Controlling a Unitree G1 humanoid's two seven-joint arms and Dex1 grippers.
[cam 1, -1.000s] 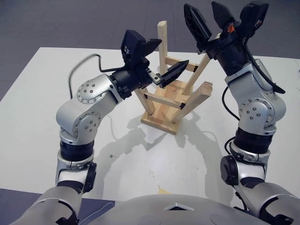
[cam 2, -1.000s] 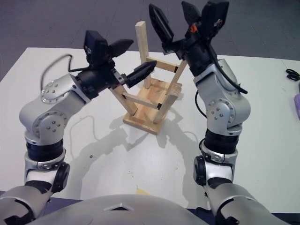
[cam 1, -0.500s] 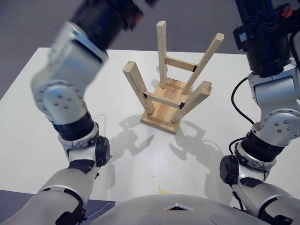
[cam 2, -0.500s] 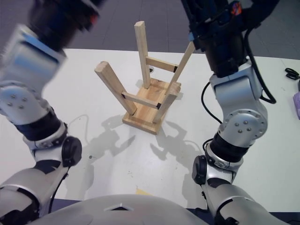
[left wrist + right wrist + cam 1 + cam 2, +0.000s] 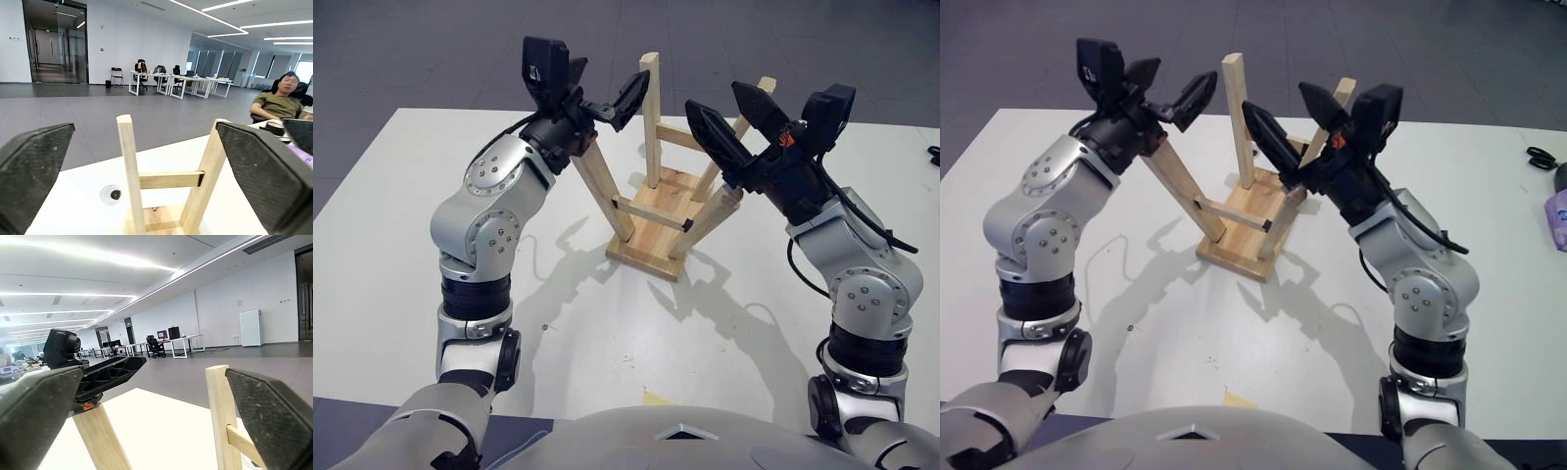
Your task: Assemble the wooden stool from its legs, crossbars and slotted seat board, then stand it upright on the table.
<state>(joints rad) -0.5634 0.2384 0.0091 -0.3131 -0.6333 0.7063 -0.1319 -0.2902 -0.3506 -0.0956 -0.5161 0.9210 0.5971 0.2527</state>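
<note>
While the wooden stool (image 5: pixel 651 210) is stood upside down near the middle of the white worktop (image 5: pixel 401 255), with its seat board (image 5: pixel 651 253) laid flat on the surface and its four legs pointed upward, both pincers are held apart from it. At the left, the left pincer (image 5: pixel 604 86) is spread wide open just above the near left leg (image 5: pixel 604 191); a pale mark on its black wrist housing (image 5: pixel 545 67) is too small to be read. At the right, the right pincer (image 5: pixel 713 95) is likewise spread open by the tops of the right legs (image 5: pixel 713 211).
</note>
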